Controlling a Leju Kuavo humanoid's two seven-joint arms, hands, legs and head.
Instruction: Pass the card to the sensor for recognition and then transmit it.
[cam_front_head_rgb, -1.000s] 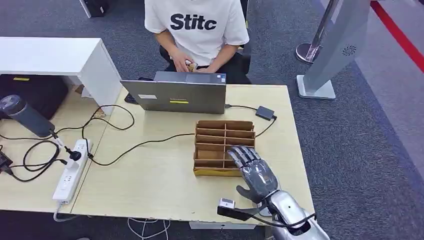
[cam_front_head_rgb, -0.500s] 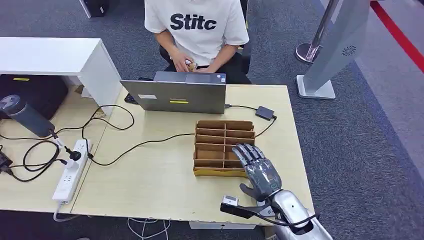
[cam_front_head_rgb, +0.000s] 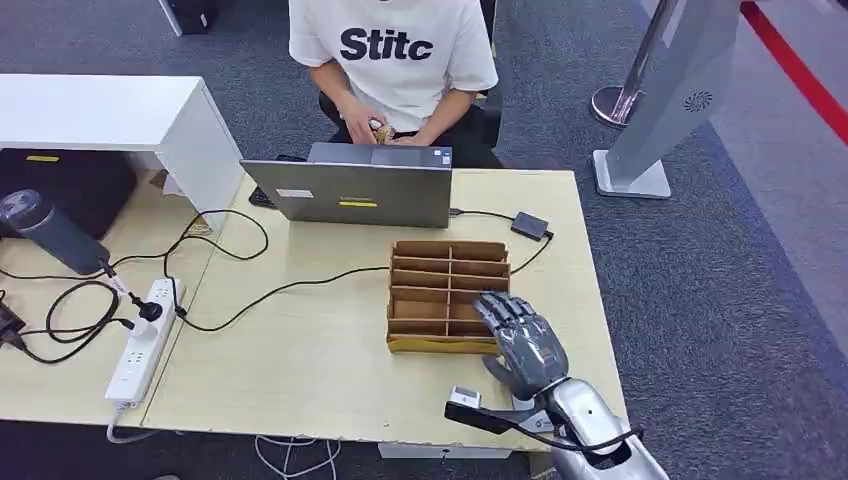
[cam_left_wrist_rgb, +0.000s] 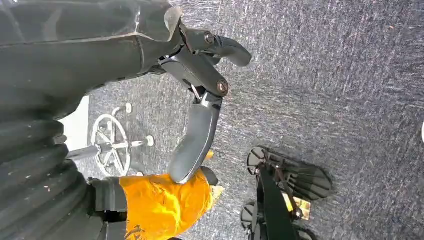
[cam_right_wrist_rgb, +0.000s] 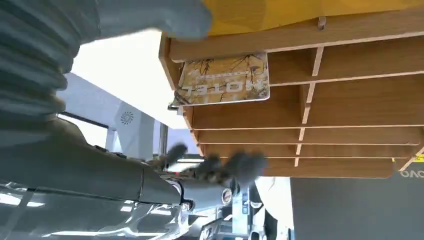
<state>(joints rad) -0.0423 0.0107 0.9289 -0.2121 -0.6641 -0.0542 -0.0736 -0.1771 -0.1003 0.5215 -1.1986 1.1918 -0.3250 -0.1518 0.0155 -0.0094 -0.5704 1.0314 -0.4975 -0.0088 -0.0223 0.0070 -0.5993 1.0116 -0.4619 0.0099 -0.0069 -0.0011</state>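
Observation:
A wooden card rack with several slots stands on the table in front of the laptop. In the right wrist view a card printed "HOTEL" stands in a slot of the rack close to the yellow front face. My right hand hovers over the rack's near right corner with its fingers partly closed, holding nothing; its fingers look blurred at the wrist. A small black power adapter lies beyond the rack, wired to the laptop. My left hand hangs over the carpet, holding nothing.
A grey laptop stands at the table's far edge, with a person in a white shirt seated behind it. Cables and a power strip cover the left side. A grey stand rises at the right.
My right hand has drifted a little to the right, still over the rack's corner. It has also partly closed. Nothing else has moved.

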